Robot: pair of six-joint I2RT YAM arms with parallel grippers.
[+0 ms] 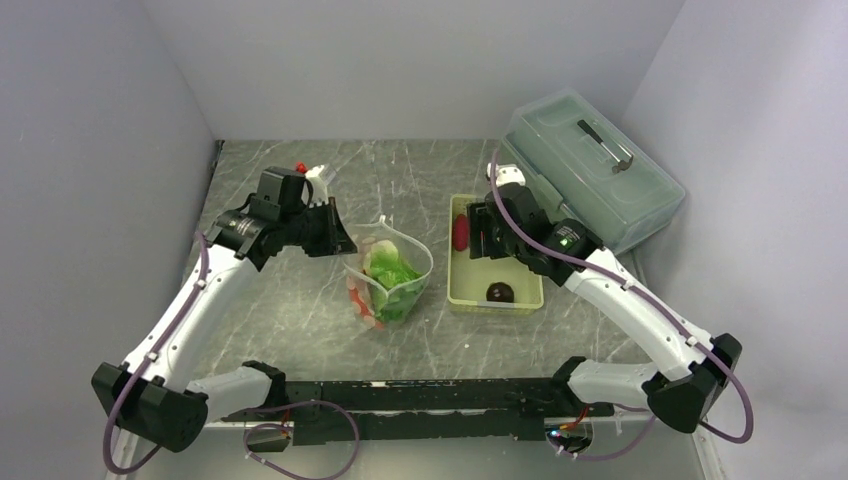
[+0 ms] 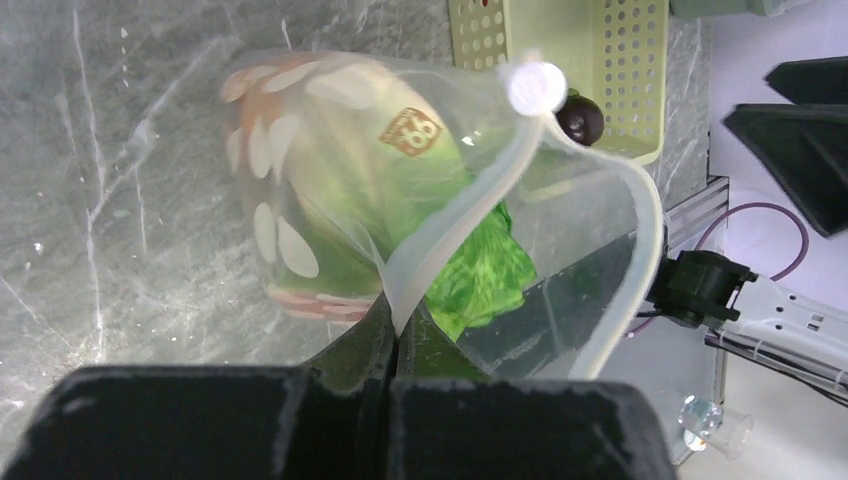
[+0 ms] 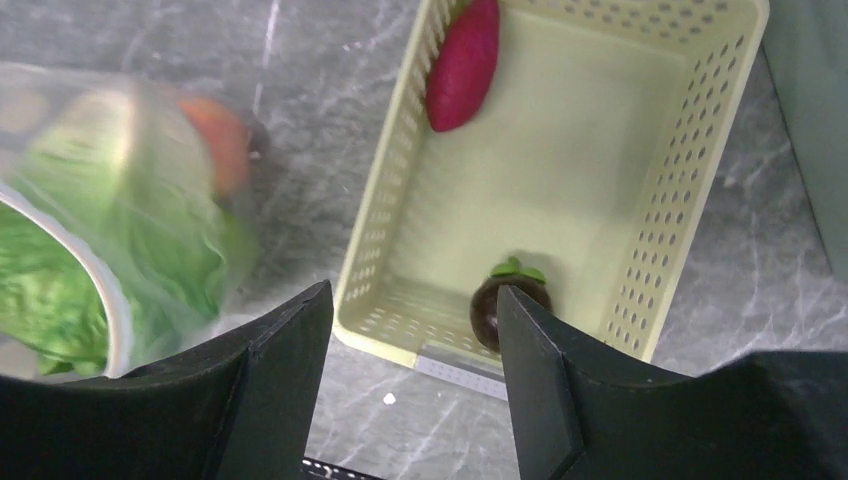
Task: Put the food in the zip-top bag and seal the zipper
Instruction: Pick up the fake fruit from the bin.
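The zip-top bag (image 1: 390,278) stands open mid-table, with leafy lettuce (image 1: 392,272) inside. My left gripper (image 1: 340,240) is shut on the bag's zipper strip (image 2: 470,200), pinching it at the mouth's corner (image 2: 397,325). The left wrist view shows the lettuce (image 2: 480,275) and other green food through the plastic (image 2: 340,180). My right gripper (image 3: 415,295) is open and empty above the basket's near-left corner. In the basket lie a dark maroon ball (image 3: 488,310) and a pinkish-red long piece (image 3: 462,62). An orange-red print (image 3: 215,140) shows on the bag (image 3: 130,200).
The pale green slotted basket (image 1: 465,295) sits right of the bag. A large translucent lidded box (image 1: 590,170) stands at the back right, close behind the right arm. Grey walls close in the table on three sides.
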